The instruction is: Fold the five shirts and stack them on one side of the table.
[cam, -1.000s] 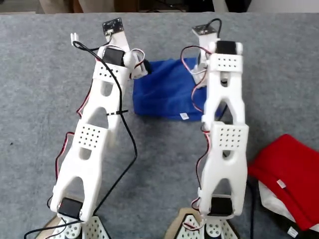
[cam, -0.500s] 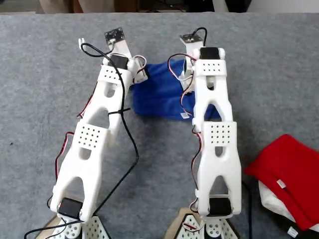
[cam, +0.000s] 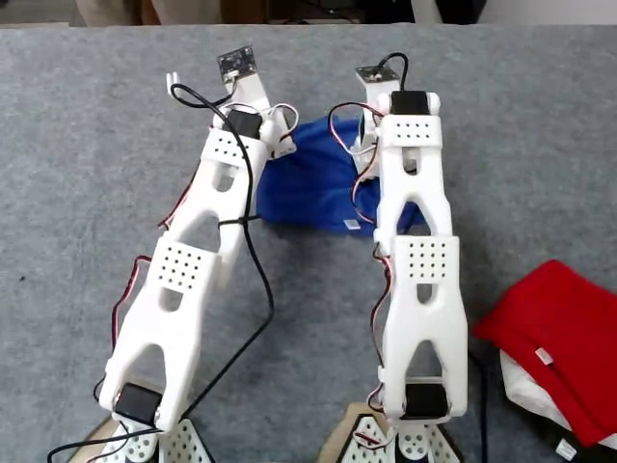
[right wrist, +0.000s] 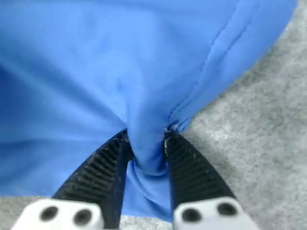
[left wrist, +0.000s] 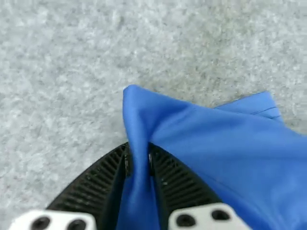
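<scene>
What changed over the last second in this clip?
The right gripper swung inward toward the left arm, and the left gripper edged in to meet it. This left the blue shirt about as wide as before. Both sets of fingers have just closed on the blue cloth, and the red shirt kept its place.

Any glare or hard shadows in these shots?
High view: even light, no glare, faint shadows on the grey felt table. Left wrist view: the blue fabric shirt darkens beside the left end effector. Right wrist view: shaded creases.
</scene>
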